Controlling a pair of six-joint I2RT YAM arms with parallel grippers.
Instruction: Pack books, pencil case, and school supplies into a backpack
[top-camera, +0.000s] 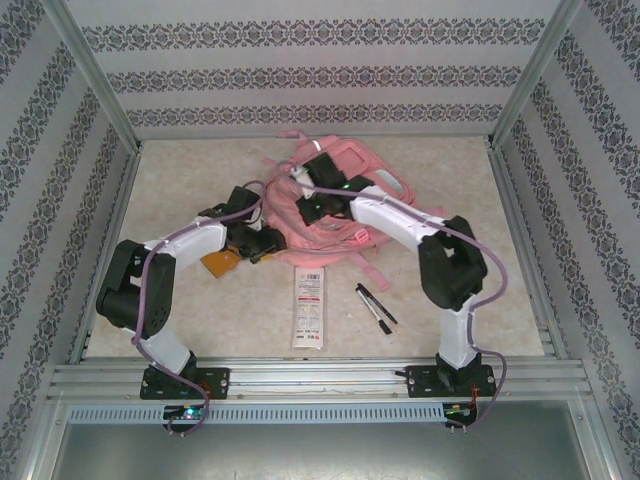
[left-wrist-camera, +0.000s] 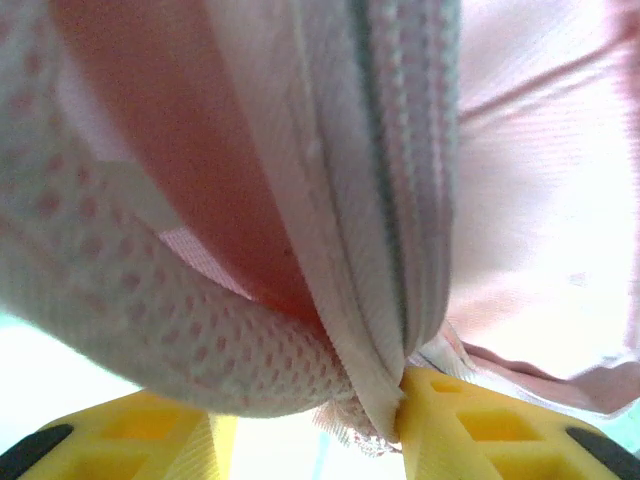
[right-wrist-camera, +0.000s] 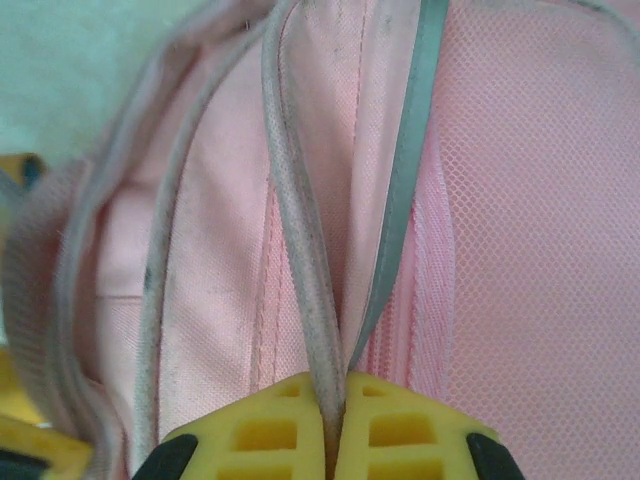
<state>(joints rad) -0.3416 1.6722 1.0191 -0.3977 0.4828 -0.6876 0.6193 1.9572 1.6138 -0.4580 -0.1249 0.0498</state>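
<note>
Lying close to the desk's near edge, about midway between the two bases, the pencil case (top-camera: 309, 307) had its long axis running near-to-far. The two pens (top-camera: 375, 305) lay slanted just to its right, nearer the right arm. Farther in, toward the left edge, an orange-brown corner of the booklet (top-camera: 219, 263) showed beneath the left arm. Beyond these, the backpack (top-camera: 345, 190) slumped from the desk's middle toward the far edge, with both pincers at its left flank.

The right pincer (right-wrist-camera: 333, 388) was clenched on a pale piped edge of the backpack. The right wrist view made that plain, while the top view gave its place. The left pincer (left-wrist-camera: 300, 425) had mesh and a zip seam bunched between its yellow fingers (left-wrist-camera: 470, 430); whether it gripped could not be told. By my judgement, the coming move turned on parting the backpack's mouth, and every item to pack lay nearer than both pincers.
</note>
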